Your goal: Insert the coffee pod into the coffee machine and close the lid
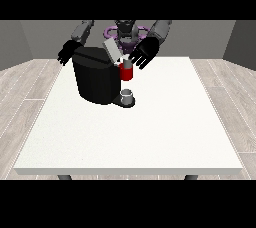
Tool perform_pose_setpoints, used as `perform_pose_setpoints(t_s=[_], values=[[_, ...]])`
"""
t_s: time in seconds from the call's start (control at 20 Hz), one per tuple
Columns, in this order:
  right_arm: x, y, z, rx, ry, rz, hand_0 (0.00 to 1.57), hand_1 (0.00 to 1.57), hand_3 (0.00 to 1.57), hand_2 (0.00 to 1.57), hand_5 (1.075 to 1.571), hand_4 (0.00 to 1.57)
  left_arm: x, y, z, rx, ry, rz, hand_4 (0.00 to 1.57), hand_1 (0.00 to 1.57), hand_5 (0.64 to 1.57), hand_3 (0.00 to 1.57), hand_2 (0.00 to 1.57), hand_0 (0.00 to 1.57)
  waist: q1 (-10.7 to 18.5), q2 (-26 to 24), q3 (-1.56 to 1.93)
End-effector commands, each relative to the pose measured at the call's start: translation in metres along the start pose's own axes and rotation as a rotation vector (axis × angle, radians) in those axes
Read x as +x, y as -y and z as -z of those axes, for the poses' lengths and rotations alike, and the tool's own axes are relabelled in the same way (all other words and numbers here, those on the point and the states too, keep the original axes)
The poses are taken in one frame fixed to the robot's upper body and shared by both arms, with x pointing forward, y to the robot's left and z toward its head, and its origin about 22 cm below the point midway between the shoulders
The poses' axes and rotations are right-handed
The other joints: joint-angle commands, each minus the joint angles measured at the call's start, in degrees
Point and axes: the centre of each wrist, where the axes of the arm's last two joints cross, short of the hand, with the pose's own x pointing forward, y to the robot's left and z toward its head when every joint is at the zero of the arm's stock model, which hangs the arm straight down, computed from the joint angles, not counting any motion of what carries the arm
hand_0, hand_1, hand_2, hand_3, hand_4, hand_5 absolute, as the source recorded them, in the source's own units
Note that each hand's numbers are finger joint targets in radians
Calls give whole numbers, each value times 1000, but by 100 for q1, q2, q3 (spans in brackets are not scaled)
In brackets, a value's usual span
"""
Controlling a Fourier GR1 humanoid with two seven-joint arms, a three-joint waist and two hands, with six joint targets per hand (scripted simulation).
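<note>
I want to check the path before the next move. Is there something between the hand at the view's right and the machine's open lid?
Yes, the top of the red holder. The hand at the view's right hovers beside the raised lid of the coffee machine.

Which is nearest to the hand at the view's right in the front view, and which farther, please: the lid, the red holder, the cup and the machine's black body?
From the hand at the view's right:
1. Red holder, just below and beside it.
2. Lid, raised, to its left; too close to the holder to rank surely.
3. Cup, lower, on the machine's base.
4. Black body, at the left.
</note>
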Motion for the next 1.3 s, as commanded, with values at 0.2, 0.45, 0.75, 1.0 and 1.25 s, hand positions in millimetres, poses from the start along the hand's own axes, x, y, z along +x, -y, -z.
perform_pose_setpoints(t_s=[0.2,0.45,0.75,1.0,1.25], values=[[10,2,10,14,-23,-3,0,0,0,0,1571,445,4,12,3,-7,-23,2,460,1211,1571,1123,1239,1211,-78,85,-8],[-3,-3,-2,4,-34,-19,0,0,0,0,1571,418,0,0,1,-26,-28,25,457,1134,1571,999,1170,1134,-38,10,-7],[-13,-4,-18,-14,-55,-1,0,0,0,0,1571,401,-22,11,-9,-54,-27,46,365,1051,1571,953,1118,1051,53,-230,-8],[14,0,9,-12,3,12,0,0,0,0,1571,434,-6,9,-2,-6,20,58,371,1066,1571,928,1115,1066,62,77,-8],[8,-8,-2,16,12,-7,0,0,0,0,1571,459,-14,3,-6,-64,13,169,0,0,1571,0,0,0,-110,80,-8]])
